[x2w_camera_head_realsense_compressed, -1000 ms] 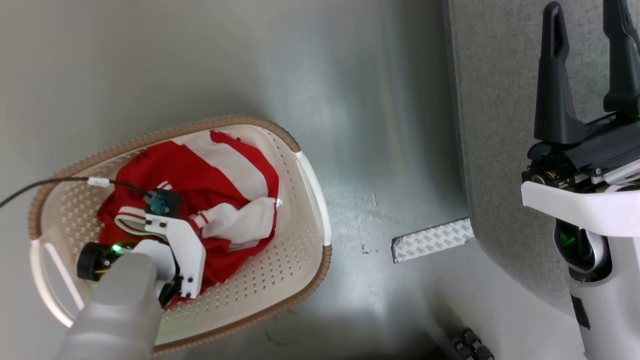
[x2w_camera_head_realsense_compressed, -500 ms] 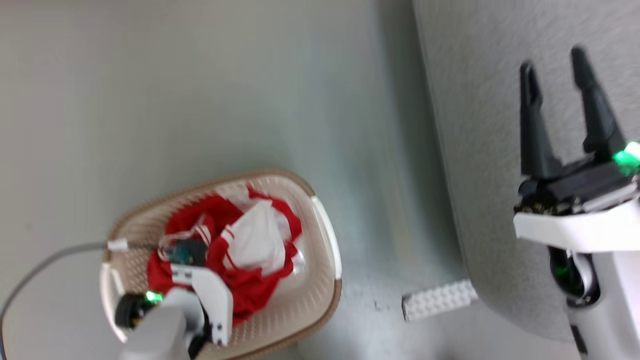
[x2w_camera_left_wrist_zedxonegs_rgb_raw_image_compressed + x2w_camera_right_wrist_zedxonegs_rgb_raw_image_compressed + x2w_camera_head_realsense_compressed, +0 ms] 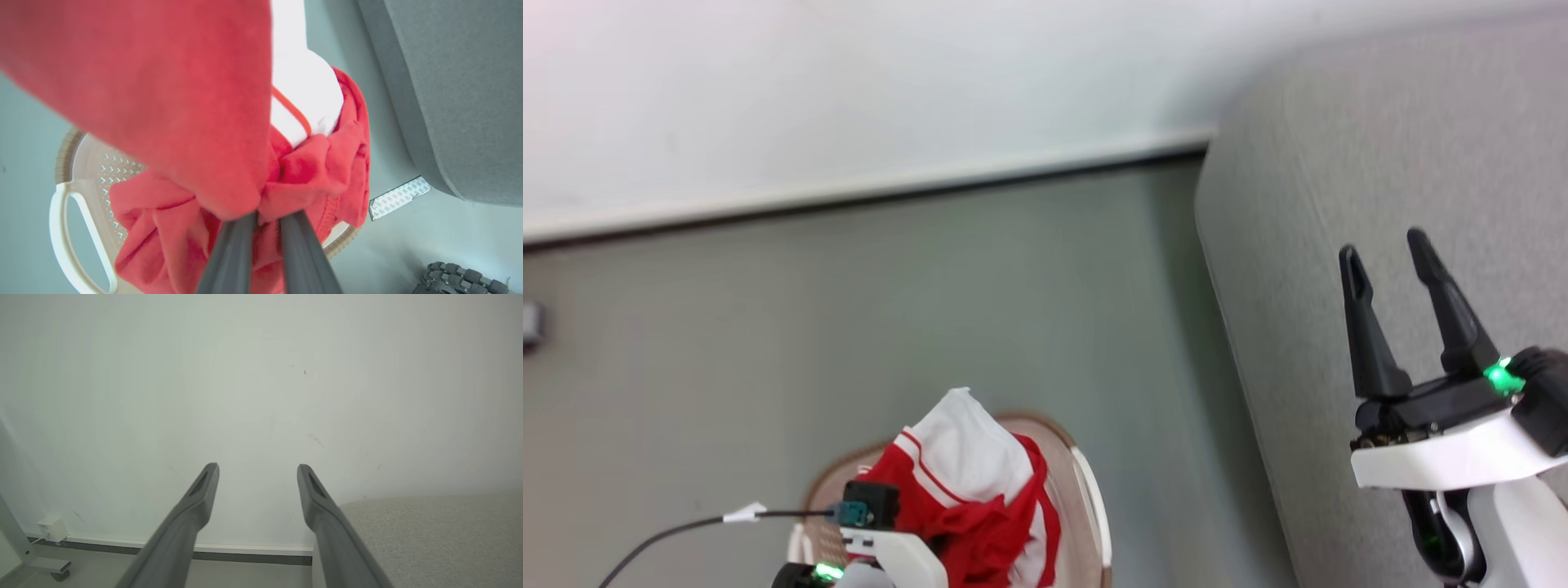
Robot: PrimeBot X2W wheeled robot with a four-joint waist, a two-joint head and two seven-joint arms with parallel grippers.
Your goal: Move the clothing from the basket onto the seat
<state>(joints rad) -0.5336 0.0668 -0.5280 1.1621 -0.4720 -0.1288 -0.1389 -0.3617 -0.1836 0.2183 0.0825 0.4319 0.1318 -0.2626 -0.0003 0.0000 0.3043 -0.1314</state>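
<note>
1. Clothing [image 3: 310, 171]: soft red fabric, white panel, thin stripes; bunched over the basket [image 3: 57, 204]; near fold blurred, lower part cut off in head view.
2. Left gripper [image 3: 269, 218]: dark fingers clamped on the clothing.
3. Right gripper [image 3: 1384, 245]: fingers apart, empty, over the grey woven seat [image 3: 1298, 204].
4. Basket: perforated cream plastic, braided brown rim, mostly hidden.

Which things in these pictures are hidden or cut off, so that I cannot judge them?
- Left wrist view: the fingertips of the left gripper are buried in the clothing.
- Head view: the bottom edge cuts off the basket; clothing covers its inside.
- Both views: one garment or several, the bunched folds do not tell.
- Head view: the right edge cuts off the seat.
</note>
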